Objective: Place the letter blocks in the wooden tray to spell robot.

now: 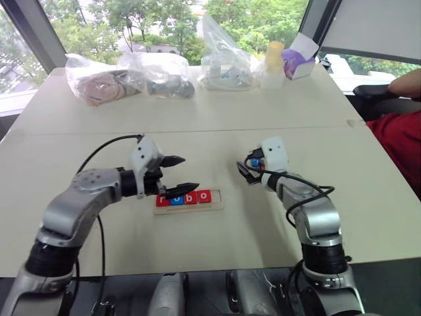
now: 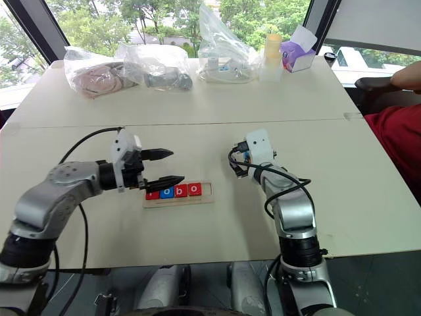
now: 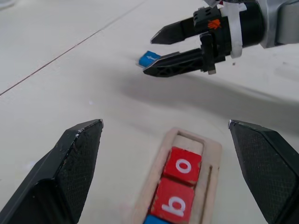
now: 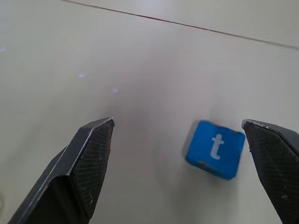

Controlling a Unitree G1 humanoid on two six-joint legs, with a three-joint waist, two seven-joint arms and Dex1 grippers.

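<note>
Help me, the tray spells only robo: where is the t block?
The blue t block lies on the white table, just ahead of the open right gripper, outside the wooden tray.

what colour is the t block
Blue with a white t, lying on the table; clearest in the right wrist view.

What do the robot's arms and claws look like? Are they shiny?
Yes. Both arms are rounded silver-grey metal with black rings at the joints, and loose black cables loop along them. Each wrist carries a white boxy block. The left claw and the right claw each have two black pointed fingers with fine textured pads. The right claw's base shows a small orange mark.
</note>
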